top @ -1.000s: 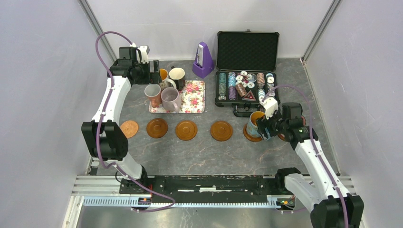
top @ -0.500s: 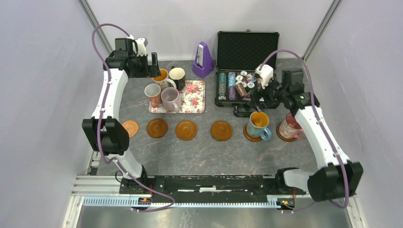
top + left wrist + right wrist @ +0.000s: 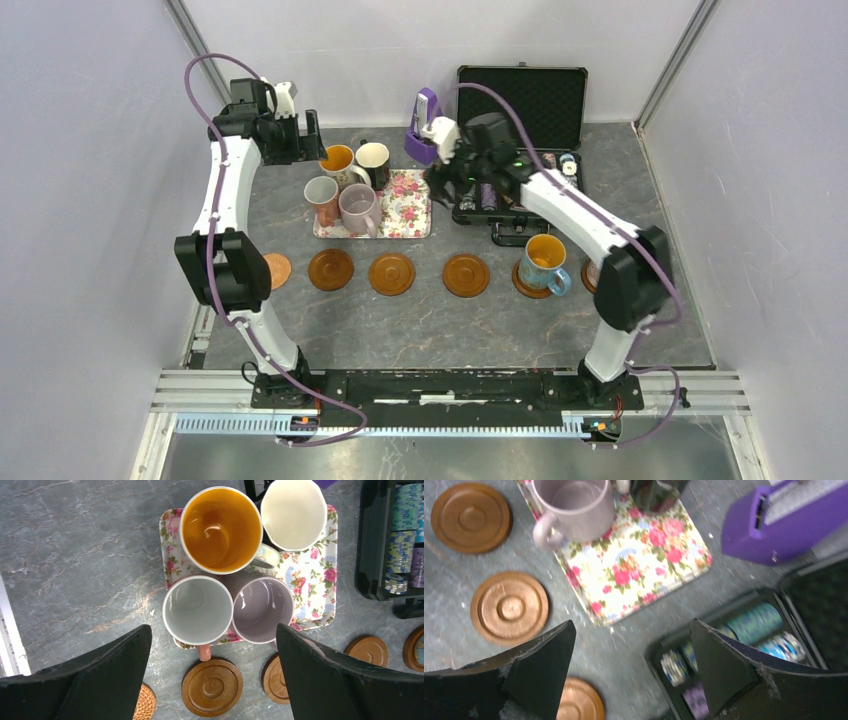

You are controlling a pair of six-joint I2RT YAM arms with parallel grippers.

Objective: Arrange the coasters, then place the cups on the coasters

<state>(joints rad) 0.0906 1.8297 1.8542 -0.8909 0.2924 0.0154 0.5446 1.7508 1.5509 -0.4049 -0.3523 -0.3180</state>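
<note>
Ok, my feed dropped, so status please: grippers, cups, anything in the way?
Left gripper open above tray mugs; right gripper open, empty, by the floral tray edge. Blue mug on a coaster; three wooden coasters bare. Chip case close to right gripper.

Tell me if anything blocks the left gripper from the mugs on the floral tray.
Nothing visible does. The open left gripper is above the four ceramic mugs on the rectangular floral tray, with nothing between. The mugs stand packed close, leaving little finger room.

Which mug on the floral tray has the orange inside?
The mug at the far-left corner of the tray; the other three there have cream, white and lilac insides.
</note>
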